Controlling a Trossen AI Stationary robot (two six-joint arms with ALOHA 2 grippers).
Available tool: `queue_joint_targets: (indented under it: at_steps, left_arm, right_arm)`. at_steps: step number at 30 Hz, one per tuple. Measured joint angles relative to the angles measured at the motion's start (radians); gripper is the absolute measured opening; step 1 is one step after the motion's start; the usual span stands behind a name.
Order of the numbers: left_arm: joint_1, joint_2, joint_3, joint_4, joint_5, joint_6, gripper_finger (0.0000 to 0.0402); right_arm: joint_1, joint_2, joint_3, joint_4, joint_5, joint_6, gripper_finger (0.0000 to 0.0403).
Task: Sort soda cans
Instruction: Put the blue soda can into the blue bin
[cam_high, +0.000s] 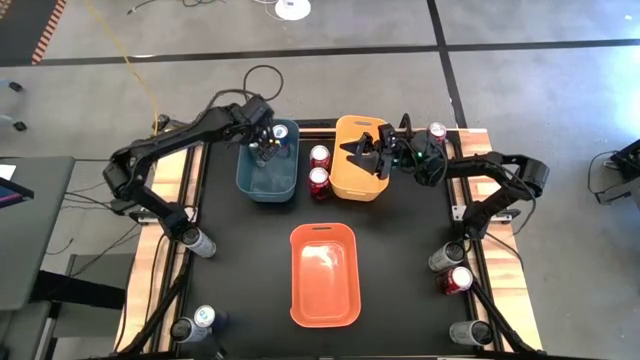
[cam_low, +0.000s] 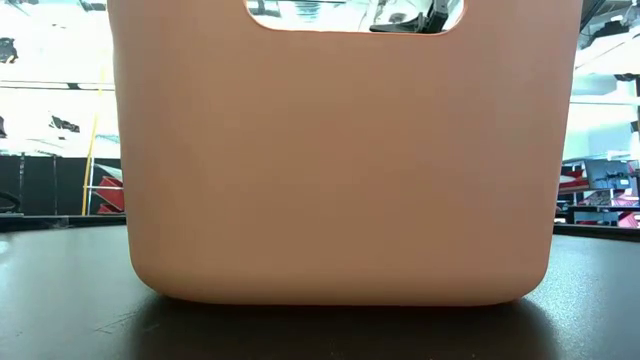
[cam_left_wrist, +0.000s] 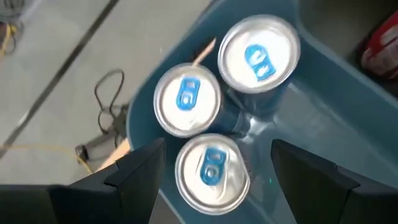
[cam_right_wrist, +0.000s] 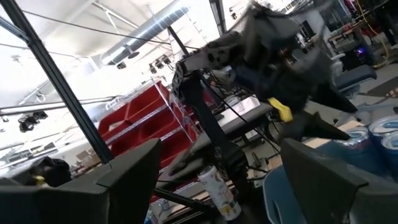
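Soda cans with blue tabs, three of them (cam_left_wrist: 211, 171), stand upright and touching one another in a corner of the blue bin (cam_high: 268, 178), which sits at the far side of the black table (cam_high: 400, 260). The left gripper (cam_high: 266, 148) hangs directly above these three with its fingers (cam_left_wrist: 140, 171) spread apart on either side of the nearest can, gripping nothing. Two red soda cans (cam_high: 319, 170) stand one behind the other in the gap between the blue bin and the yellow bin (cam_high: 350, 180). Another red-topped can (cam_high: 437, 132) stands at the far right edge of the table, just beyond the right arm. The right gripper (cam_high: 372, 155) hovers over the yellow bin, turned sideways toward the left arm, its fingers (cam_right_wrist: 134, 171) wide apart and empty. An orange bin (cam_high: 325, 275) lies in the middle near part of the table and fills almost the whole low view. Along the left edge a grey can (cam_high: 200, 242) stands alone, with two more cans (cam_high: 195, 325) near the front left corner. On the right edge stand a grey can (cam_high: 445, 256), a red one (cam_high: 456, 281) just beside it, and a further grey can (cam_high: 468, 332) nearer the front.
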Motion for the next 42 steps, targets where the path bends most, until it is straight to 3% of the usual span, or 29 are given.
queue_joint_targets:
  at_steps: [9, 23, 32, 38, 42]
  left_arm:
    - [-0.043, -0.225, -0.032, 0.061, 0.029, 0.042, 0.0288]
    - [-0.255, -0.706, -0.419, 0.213, 0.053, -0.044, 0.0288]
    - [-0.382, -0.859, -0.538, 0.222, 0.053, -0.119, 0.0288]
    - [-0.425, -0.845, -0.586, 0.315, 0.052, -0.115, 0.0288]
    - [-0.449, -0.815, -0.607, 0.388, 0.052, -0.093, 0.0288]
  right_arm:
    - [-0.051, 0.000, 0.000, -0.150, 0.000, -0.065, 0.0344]
    - [-0.161, -0.026, 0.000, -0.296, -0.008, -0.133, 0.0344]
    - [-0.259, -0.300, 0.000, -0.666, 0.018, -0.395, 0.0339]
    - [-0.146, -0.568, 0.000, -1.025, 0.287, -0.609, 0.0312]
    - [-0.043, -0.695, 0.000, -1.220, 0.399, -0.640, 0.0303]
